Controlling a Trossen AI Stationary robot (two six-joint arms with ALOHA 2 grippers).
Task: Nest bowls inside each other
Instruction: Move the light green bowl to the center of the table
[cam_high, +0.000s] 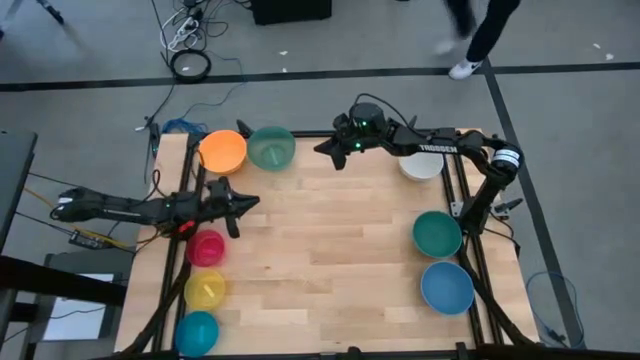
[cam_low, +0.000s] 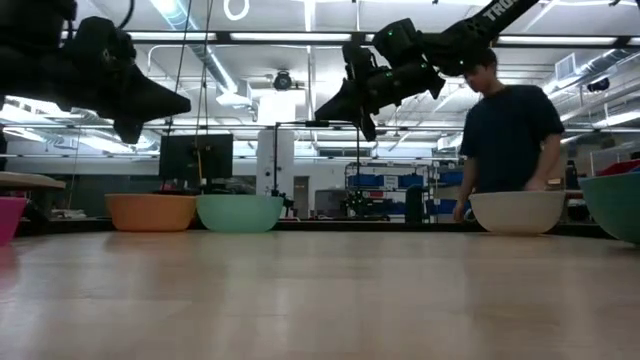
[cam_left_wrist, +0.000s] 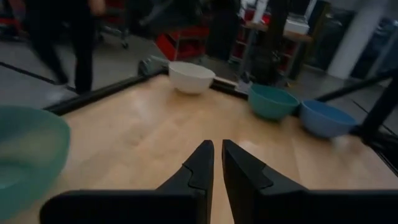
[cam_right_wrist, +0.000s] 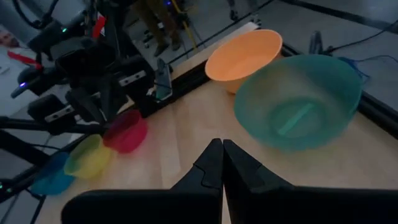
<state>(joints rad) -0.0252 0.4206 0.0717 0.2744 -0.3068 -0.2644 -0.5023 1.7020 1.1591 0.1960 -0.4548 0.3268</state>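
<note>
No bowls nested yet: all 8 are sitting separately round the table (cam_high: 330, 260) edges. Far edge: orange bowl (cam_high: 222, 151) touching the pale green bowl (cam_high: 271, 147); white bowl (cam_high: 421, 163) is sitting partly under the right arm. Right side: teal bowl (cam_high: 437, 234), then the blue bowl (cam_high: 447, 287) nearer the front. Left side, back to front: magenta bowl (cam_high: 206, 247), yellow bowl (cam_high: 205, 290), cyan bowl (cam_high: 197, 332).

Left gripper (cam_high: 238, 203) is hanging above the table's left part, holding nothing, fingers (cam_left_wrist: 200, 167) showing a thin slit between them (whether parting or closing, can't tell). Magenta bowl is lying just below-behind its tip twd the front edge, orange bowl just beyond it twd the far edge; both are far nearer the left arm than the right.

Right gripper (cam_high: 325, 147) is hovering high near the far edge, fingers pressed together, empty, pointing twd the pale green bowl, which is lying just ahead of it. So the right arm looks better placed for that 1.
</note>
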